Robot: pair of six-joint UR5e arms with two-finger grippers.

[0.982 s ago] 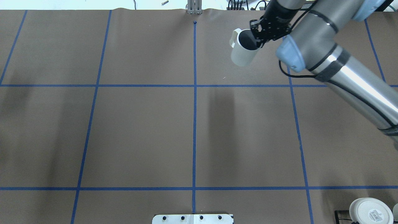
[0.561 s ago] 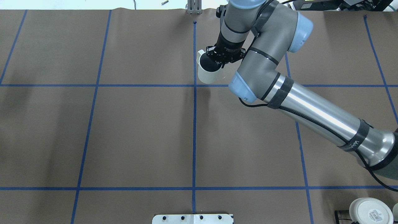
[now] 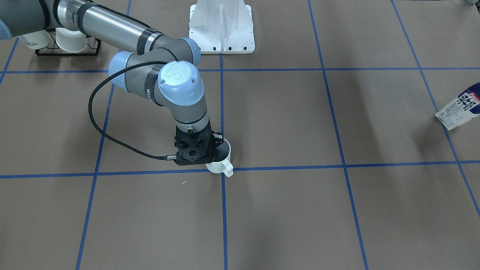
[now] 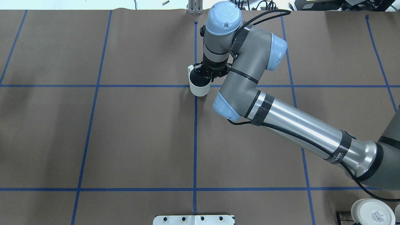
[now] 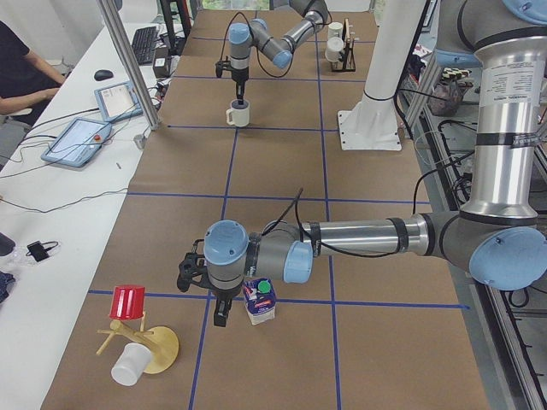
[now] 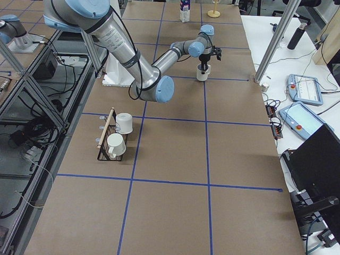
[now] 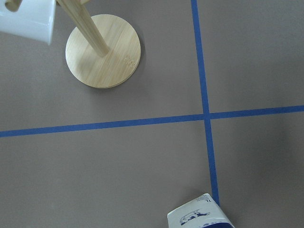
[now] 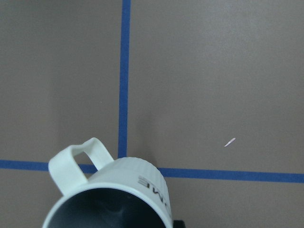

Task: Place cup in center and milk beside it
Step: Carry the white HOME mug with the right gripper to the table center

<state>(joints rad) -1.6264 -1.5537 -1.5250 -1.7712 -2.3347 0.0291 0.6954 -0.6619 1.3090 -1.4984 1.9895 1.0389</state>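
One rim pinch by the right gripper holds the cup where the blue tape lines cross — let go before it seats, it could tip; the milk stands well apart beside the left gripper, whose grip I cannot tell.

The near arm reaches far across the brown table, its right gripper down on the rim of the white cup at a blue tape crossing. Farther off stands a milk carton. Nearer, at left, a rack holds two white mugs.
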